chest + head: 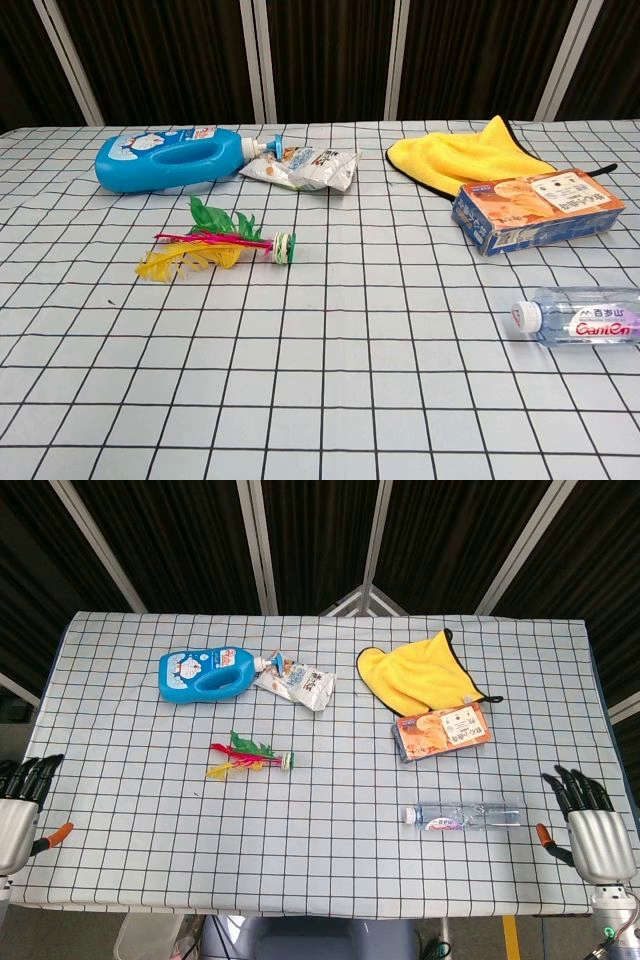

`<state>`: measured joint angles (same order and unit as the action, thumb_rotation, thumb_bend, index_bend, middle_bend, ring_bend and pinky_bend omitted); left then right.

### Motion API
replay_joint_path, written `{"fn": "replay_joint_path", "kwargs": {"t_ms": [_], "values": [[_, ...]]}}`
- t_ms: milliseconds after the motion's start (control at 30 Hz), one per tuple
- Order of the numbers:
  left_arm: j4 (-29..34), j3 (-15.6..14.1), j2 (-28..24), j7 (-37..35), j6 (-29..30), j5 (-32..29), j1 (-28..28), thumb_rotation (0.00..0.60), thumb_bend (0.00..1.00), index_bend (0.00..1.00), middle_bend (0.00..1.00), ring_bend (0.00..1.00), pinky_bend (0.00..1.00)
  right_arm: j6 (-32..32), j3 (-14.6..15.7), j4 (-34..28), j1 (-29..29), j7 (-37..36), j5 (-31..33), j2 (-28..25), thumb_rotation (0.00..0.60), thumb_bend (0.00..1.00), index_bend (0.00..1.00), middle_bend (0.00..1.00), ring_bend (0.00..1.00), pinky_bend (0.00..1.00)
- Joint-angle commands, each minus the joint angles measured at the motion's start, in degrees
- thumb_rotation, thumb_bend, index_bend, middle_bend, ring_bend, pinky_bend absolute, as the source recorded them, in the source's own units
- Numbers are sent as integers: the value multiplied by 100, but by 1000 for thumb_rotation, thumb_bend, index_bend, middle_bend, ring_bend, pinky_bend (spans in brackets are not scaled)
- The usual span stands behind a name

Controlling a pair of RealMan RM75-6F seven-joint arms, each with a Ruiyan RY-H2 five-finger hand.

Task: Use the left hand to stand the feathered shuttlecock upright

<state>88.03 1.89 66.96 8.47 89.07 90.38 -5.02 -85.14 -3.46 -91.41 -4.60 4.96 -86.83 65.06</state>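
The feathered shuttlecock [249, 755] [215, 245] lies on its side on the checked tablecloth, left of centre. Its green, red and yellow feathers point left and its round base points right. My left hand [20, 805] is held above the table's left edge, fingers apart and holding nothing, well to the left of the shuttlecock. At the table's right edge my right hand [590, 820] also holds nothing, its fingers spread. The chest view shows neither hand.
Behind the shuttlecock lie a blue detergent bottle [208, 673] [170, 158] and a white pouch [297, 683] [305, 166]. A yellow cloth [415, 670] [460, 155], an orange box [441, 731] [535, 210] and a clear water bottle [462, 816] [580, 315] occupy the right side.
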Motion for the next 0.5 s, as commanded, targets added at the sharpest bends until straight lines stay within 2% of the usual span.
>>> {"fn": "replay_joint_path", "kwargs": {"t_ms": [33, 500], "values": [[96, -26, -62, 6, -88, -78, -10, 600, 37, 0, 0, 0, 0, 16, 7, -20, -10, 31, 5, -11, 600, 394, 0, 0, 0, 0], [217, -38, -140, -77, -214, -154, -30, 600, 37, 0, 0, 0, 0, 148, 34, -110, -33, 115, 78, -34, 600, 394, 0, 0, 0, 0]]}}
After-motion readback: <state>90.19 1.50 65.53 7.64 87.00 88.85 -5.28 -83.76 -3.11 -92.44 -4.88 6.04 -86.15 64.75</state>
